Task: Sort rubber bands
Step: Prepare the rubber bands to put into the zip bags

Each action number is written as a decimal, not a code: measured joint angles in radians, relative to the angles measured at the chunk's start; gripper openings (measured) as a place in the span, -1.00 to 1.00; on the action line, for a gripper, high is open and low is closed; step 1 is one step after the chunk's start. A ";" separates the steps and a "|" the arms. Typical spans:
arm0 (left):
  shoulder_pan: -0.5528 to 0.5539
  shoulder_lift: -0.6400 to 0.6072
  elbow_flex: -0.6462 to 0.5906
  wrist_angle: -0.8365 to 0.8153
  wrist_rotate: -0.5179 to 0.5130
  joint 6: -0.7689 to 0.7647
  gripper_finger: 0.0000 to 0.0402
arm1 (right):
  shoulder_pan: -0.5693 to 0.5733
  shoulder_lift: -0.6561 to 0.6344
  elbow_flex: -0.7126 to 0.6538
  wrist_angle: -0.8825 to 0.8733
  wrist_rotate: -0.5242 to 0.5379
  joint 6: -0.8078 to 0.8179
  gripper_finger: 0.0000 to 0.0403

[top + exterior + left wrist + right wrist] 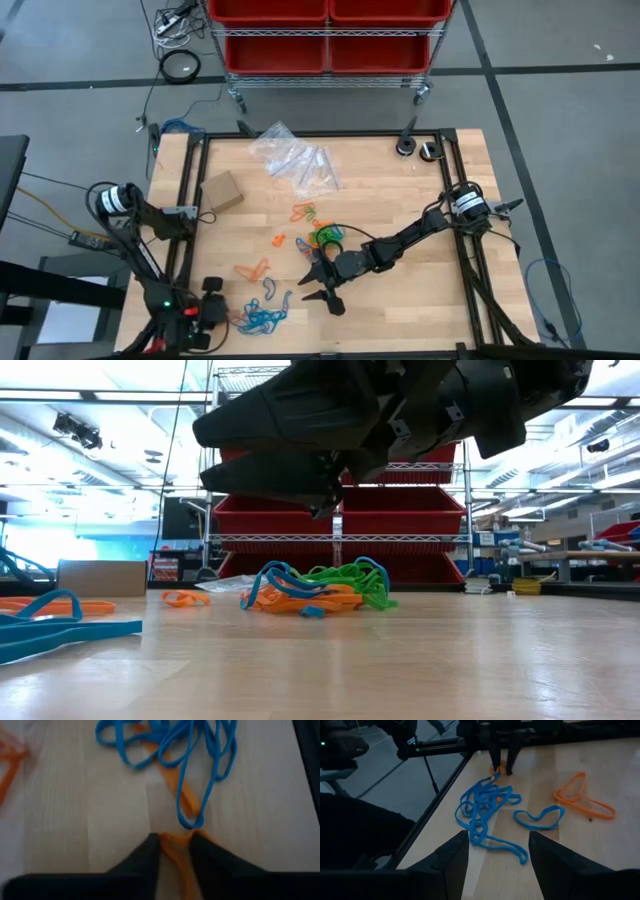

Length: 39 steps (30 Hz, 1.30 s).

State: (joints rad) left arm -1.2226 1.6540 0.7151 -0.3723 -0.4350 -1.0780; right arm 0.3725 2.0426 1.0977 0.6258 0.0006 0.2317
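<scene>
Rubber bands lie loose on the wooden table. A blue tangle sits near the front left, a single blue loop lies beside it, and a mixed orange, green and blue heap is at mid-table. My left gripper stands at the tangle's left edge, shut on an orange rubber band. My right gripper hovers open above the table, right of the tangle, with nothing between its fingers. My left gripper pinches one end of the orange band between its two fingers. The fingers slant down onto the table. The band lies flat on the wood, and its other end runs away from the blue tangle.
Clear plastic bags and a small cardboard box lie toward the far side. Loose orange bands lie between the tangle and the heap. A black frame rims the table. A rack of red bins stands beyond it.
</scene>
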 joint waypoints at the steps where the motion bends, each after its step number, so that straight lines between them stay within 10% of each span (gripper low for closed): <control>1: 0.008 0.005 0.000 0.014 -0.002 0.025 -0.74 | 0.000 0.000 0.000 0.003 -0.001 0.000 -0.04; 27: 0.449 0.048 -0.008 0.360 -0.046 0.583 -0.91 | -0.001 0.000 0.000 -0.080 -0.073 -0.032 0.05; 39: 0.452 -0.059 -0.006 0.241 -0.004 0.527 -0.11 | -0.022 0.000 0.000 -0.091 -0.007 -0.049 0.19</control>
State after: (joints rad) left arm -0.7704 1.5950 0.7094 -0.1309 -0.4389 -0.5506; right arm 0.3505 2.0430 1.0977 0.5350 -0.0061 0.1828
